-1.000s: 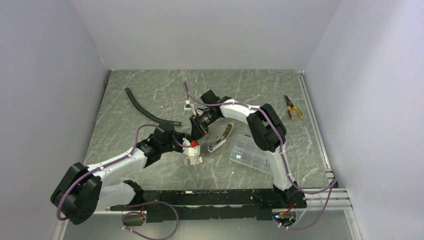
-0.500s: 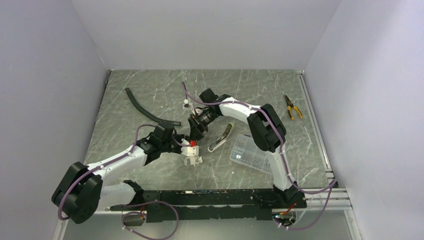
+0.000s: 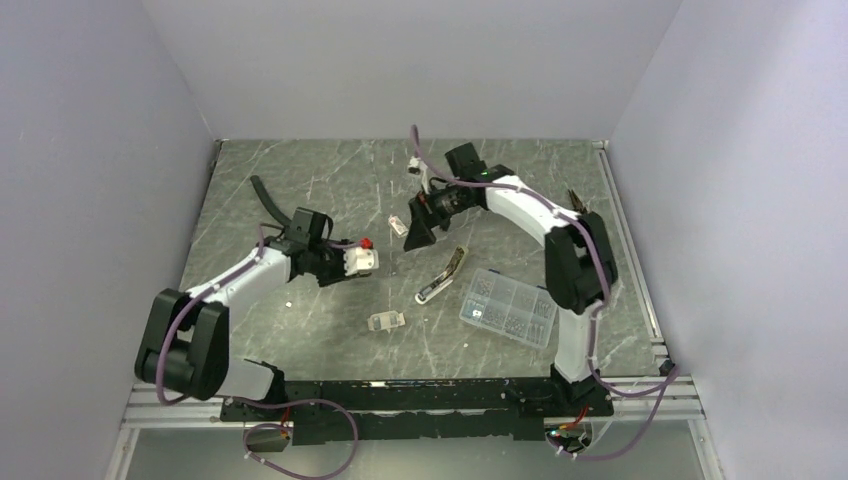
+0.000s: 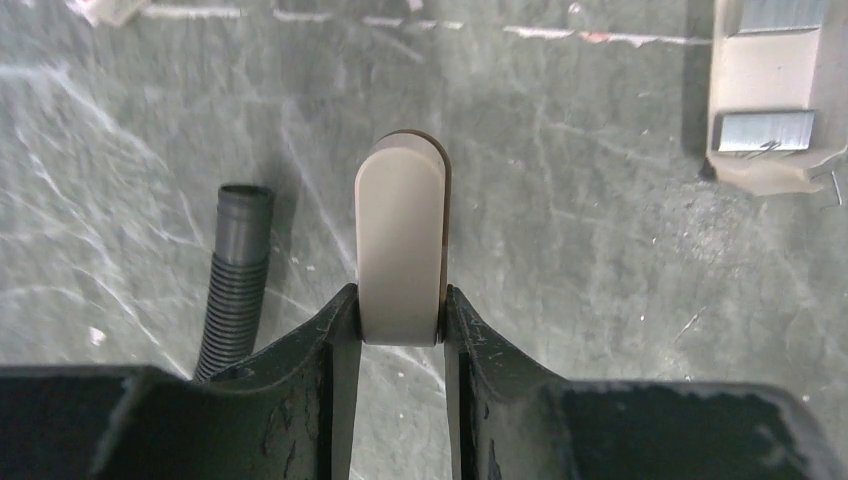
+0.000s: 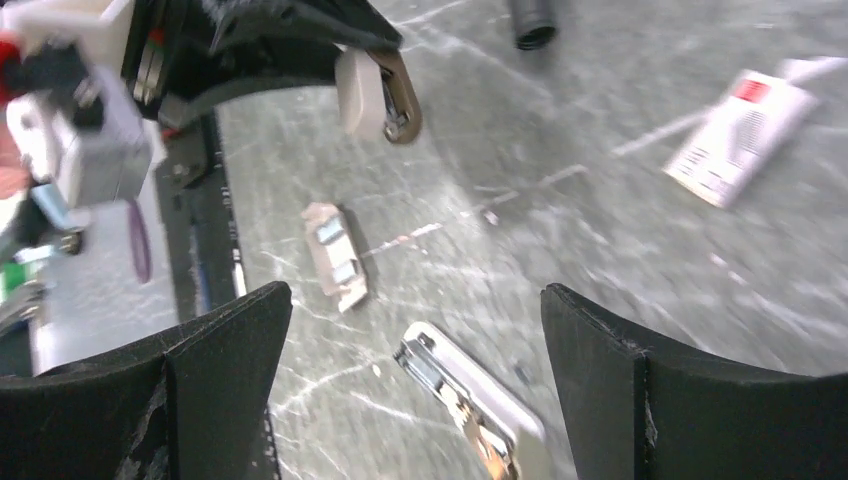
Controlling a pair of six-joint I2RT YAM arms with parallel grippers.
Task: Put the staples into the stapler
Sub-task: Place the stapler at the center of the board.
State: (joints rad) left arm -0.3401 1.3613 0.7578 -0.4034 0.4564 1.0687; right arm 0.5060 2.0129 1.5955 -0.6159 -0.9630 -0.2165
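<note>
The right fingers [image 5: 215,370] stand wide apart over the grey worktop [image 5: 600,230]. On it lie one end of the stapler [image 5: 470,395], a small tan tray [image 5: 345,285] with staples [image 5: 328,232], and a white and red packet [image 5: 740,135]. Up top, the left fingers [image 5: 290,30] pinch a beige piece [image 5: 362,90].
</note>
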